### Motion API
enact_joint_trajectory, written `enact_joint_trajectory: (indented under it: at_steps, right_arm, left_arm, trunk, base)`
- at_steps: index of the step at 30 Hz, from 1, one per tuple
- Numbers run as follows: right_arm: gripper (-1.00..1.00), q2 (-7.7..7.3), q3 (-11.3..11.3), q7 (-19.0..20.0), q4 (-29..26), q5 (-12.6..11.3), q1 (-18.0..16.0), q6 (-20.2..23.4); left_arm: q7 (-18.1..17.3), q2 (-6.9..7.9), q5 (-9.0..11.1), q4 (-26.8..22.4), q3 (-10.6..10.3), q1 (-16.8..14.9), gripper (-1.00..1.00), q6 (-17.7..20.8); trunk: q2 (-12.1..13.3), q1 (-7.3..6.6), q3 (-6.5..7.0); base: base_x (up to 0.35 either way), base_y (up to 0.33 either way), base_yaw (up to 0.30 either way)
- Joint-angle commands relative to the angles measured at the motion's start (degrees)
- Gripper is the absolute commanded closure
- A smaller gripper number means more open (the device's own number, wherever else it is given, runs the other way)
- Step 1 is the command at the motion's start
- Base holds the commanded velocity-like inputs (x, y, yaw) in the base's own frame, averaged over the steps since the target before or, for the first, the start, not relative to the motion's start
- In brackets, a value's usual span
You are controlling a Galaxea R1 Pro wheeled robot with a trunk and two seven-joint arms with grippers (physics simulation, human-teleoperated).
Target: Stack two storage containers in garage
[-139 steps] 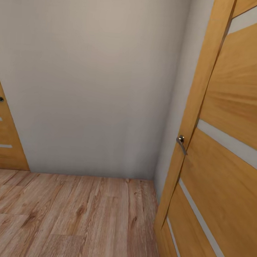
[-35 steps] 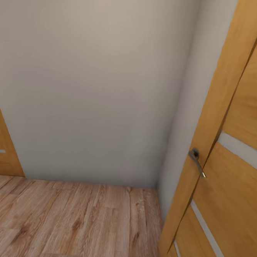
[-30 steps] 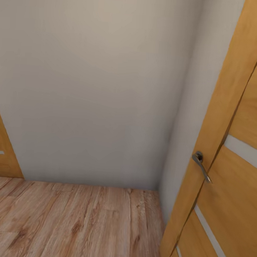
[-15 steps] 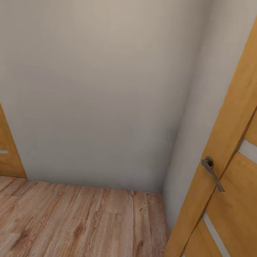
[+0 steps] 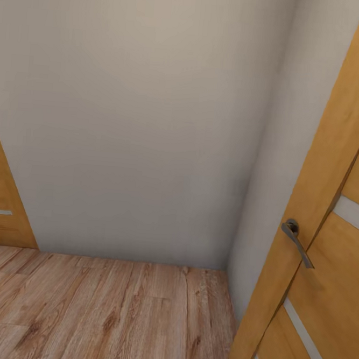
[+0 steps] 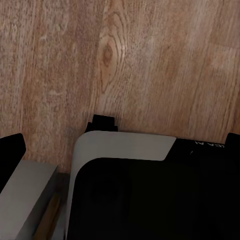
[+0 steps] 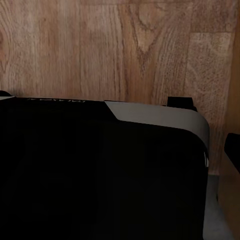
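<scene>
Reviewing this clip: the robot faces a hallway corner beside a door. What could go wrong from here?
The wooden door on the right looks very close, with its metal handle sticking out; turning could clip it. The grey wall ahead is a dead end, so driving on risks a bump. The wrist views show wood floor under the robot's body.

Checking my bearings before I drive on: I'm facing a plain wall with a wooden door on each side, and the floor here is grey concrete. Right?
Not quite: the floor is light wood plank, not grey concrete, as the head view shows. The rest holds: a plain wall ahead, one wooden door with a lever handle at right, and another door at left.
</scene>
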Motion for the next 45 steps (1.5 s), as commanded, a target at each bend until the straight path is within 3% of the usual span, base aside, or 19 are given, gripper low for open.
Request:
enact_joint_trajectory:
  at_steps: [1,45]
  right_arm:
    - [-1.00,0.00,-0.3,0.3,0.1,0.0,-0.1,-0.2]
    - [-1.00,0.00,-0.3,0.3,0.1,0.0,-0.1,-0.2]
  left_arm:
    - [-0.2,0.01,-0.3,0.0,0.4,0.0,-1.00,-0.2]
    - [-0.2,0.10,-0.3,0.1,0.4,0.0,-1.00,-0.2]
  trunk:
    - [0.0,0.00,-0.06]
    - [0.0,0.00,-0.06]
  base:
    - [0.000,0.000,0.000]
    - [0.038,-0.006,0.000]
